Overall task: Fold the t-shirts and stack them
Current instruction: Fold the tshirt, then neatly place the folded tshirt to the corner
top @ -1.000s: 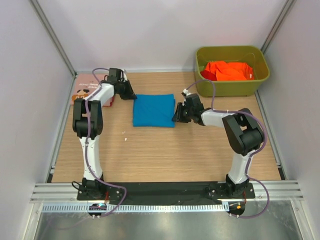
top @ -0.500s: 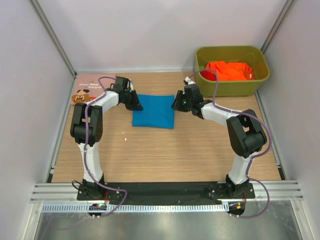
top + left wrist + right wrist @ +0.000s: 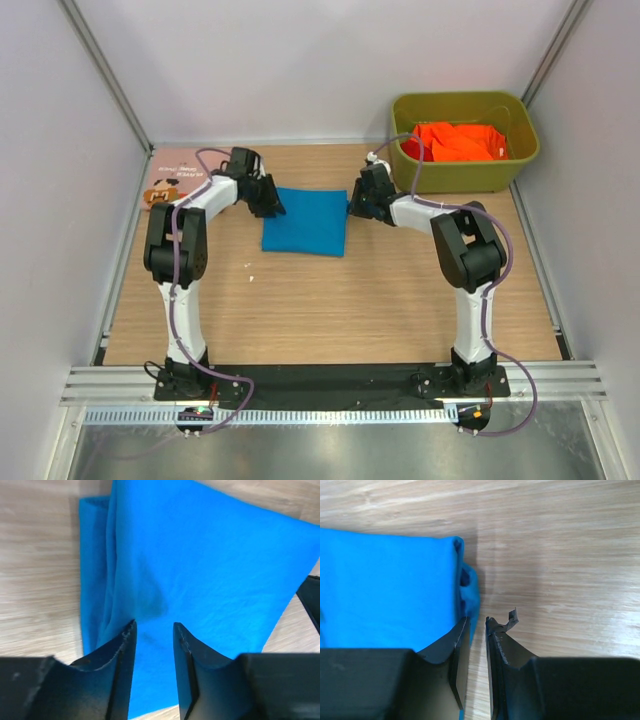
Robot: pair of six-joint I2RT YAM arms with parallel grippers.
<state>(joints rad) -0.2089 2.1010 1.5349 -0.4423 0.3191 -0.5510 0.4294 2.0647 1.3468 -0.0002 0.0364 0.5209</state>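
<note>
Two white-and-black robot arms rise from bases set side by side. The left arm [image 3: 178, 240] stands upright from its base, bends at a high elbow and stretches forward and to the right, with its wrist tipped down. The left gripper [image 3: 268, 205] points toward the right arm. Its two dark fingers [image 3: 122, 655] stand apart with a clear gap between them, and they pinch nothing. The right arm [image 3: 465, 250] mirrors this pose: upright, elbow bent, forearm reaching forward and to the left. The right gripper [image 3: 355, 205] faces the left one, well apart from it. Its fingers [image 3: 457, 655] stand nearly together, with only a thin slit between the tips.
</note>
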